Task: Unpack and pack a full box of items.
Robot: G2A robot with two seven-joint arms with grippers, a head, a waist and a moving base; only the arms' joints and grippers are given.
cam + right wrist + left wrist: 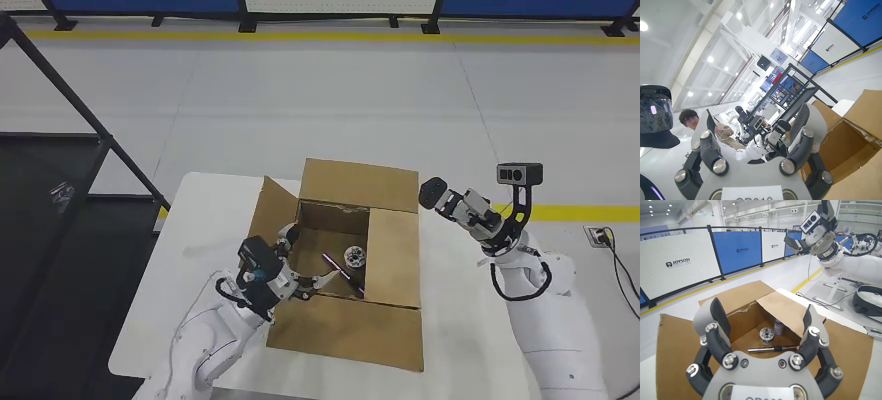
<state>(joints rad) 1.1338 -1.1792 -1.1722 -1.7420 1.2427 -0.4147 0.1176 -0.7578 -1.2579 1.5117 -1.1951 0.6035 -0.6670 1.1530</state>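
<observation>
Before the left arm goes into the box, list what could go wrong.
The open left fingers could snag the inward-leaning flap. The metal rod lies flat on the floor of the box and may roll from a pinch. The spool and spray can stand close by and could be knocked.

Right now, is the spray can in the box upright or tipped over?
Upright: the spray can stands on end on the floor of the box.
</observation>
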